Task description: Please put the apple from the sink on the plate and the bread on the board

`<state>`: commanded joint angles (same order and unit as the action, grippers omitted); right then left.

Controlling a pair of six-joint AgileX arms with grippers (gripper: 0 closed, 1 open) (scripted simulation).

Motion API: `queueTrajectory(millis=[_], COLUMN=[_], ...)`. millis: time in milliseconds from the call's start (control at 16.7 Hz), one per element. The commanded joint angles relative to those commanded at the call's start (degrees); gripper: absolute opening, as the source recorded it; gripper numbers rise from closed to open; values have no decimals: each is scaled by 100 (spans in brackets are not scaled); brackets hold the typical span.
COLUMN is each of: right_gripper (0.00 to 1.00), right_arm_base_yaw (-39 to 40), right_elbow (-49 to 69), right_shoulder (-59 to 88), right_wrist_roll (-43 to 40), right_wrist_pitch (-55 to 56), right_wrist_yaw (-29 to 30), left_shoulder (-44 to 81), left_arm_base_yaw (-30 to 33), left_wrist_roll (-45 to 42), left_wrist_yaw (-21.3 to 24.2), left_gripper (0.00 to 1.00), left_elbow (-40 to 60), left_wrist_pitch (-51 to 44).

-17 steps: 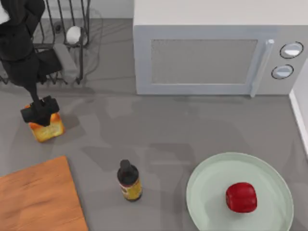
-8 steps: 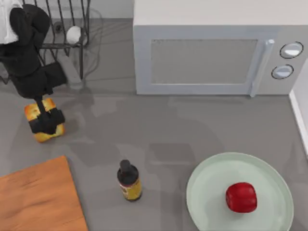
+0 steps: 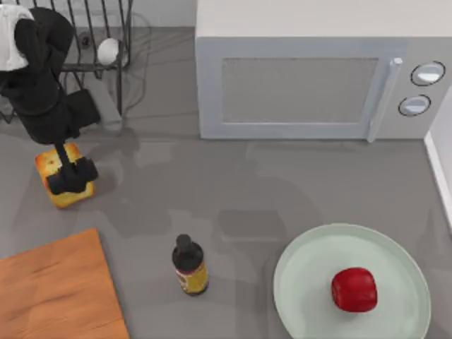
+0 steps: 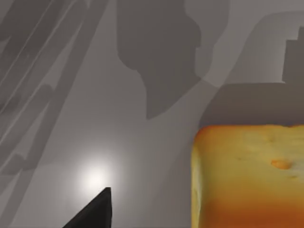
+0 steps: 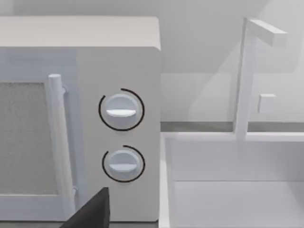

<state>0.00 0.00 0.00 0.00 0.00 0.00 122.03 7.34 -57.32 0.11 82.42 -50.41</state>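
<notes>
The bread (image 3: 48,163), a golden-yellow chunk with a toasted top, sits on the grey counter at the left, just behind the board (image 3: 56,289). My left gripper (image 3: 70,176) is open and right over the bread, its fingers straddling it. In the left wrist view the bread (image 4: 247,175) is close by, with a gap between it and one dark fingertip (image 4: 92,213). The red apple (image 3: 354,289) lies on the mint-green plate (image 3: 304,268) at the front right. My right arm is parked off to the right, and one fingertip (image 5: 92,213) shows, set wide.
A dark bottle (image 3: 189,265) stands between the board and the plate. A microwave (image 3: 311,78) fills the back middle, and a wire rack (image 3: 92,42) with a white egg (image 3: 107,51) stands behind the left arm. The white sink (image 5: 232,190) lies right of the microwave.
My left gripper has moved toward the front and slightly right, coming down over the bread. The bread, apple and bottle have not moved.
</notes>
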Motion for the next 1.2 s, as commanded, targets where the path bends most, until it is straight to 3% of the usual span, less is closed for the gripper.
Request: queueTrajectory(millis=[720,1200], right_gripper=[100,100], right_arm_base_yaw=[0,0], right_elbow=[0,0], right_shoulder=[0,0], right_wrist_roll=[0,0], right_wrist_pitch=[0,0], right_wrist_yaw=[0,0], left_shoulder=[0,0], left_arm_base_yaw=[0,0], left_wrist_roll=[0,0], left_wrist_yaw=[0,0], left_gripper=[2,0], left_elbow=[0,0], left_wrist_pitch=[0,0])
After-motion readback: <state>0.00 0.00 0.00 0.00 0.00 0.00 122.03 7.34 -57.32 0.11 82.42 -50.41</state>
